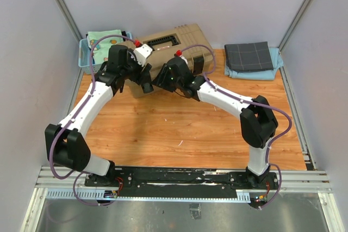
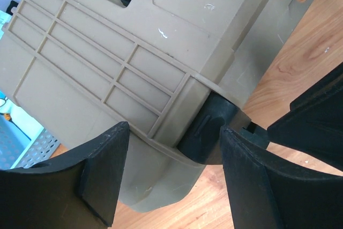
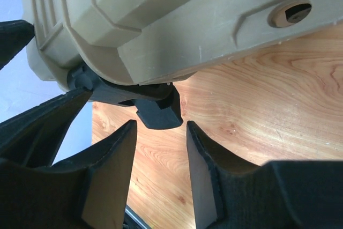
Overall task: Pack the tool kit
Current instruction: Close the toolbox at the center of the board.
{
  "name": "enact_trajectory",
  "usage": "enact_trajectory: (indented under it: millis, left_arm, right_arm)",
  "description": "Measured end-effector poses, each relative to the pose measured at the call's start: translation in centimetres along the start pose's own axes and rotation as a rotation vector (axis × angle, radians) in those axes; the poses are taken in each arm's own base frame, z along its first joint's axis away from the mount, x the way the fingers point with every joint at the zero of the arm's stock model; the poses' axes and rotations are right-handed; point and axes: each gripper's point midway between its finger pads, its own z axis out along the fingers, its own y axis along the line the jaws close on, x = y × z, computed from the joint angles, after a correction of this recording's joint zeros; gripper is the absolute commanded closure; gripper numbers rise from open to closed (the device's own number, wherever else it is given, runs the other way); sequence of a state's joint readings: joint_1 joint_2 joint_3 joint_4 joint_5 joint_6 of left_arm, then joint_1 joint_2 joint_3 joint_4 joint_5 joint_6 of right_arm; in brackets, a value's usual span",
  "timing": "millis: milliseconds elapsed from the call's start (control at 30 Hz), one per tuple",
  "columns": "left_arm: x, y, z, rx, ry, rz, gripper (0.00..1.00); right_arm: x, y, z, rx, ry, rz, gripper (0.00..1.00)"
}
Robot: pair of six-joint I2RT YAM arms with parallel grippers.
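Observation:
The tan plastic toolbox (image 1: 175, 44) sits at the back of the wooden table, lid down; it also fills the left wrist view (image 2: 134, 52) and the right wrist view (image 3: 161, 20). My left gripper (image 1: 145, 82) is open at the box's front left, its fingers (image 2: 102, 170) either side of a black latch (image 2: 209, 132). My right gripper (image 1: 162, 80) is open just right of it, its fingers (image 3: 110, 175) just below the loose tip of a black latch (image 3: 158, 112). No hand tools show.
A blue mesh basket of patterned cloth (image 1: 103, 47) stands at the back left beside the box. A folded dark grey cloth on a light blue one (image 1: 250, 58) lies at the back right. Metal frame posts and grey walls close in the sides.

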State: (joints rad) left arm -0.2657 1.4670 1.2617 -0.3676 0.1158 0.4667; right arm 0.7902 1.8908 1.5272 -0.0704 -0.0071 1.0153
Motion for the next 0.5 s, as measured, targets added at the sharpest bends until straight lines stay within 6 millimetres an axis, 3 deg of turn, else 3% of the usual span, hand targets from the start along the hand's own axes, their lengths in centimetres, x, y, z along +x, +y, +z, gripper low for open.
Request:
enact_trajectory:
  millis: [167,500]
  left_arm:
    - [-0.1,0.0,0.1,-0.003,0.001,-0.016,0.31]
    - [-0.8,0.2,0.7,0.003,-0.028,-0.034,0.30]
  right_arm:
    - [0.8,-0.3,-0.2,0.015,0.032,-0.021,0.66]
    - [2.0,-0.9,1.2,0.029,0.069,-0.024,0.67]
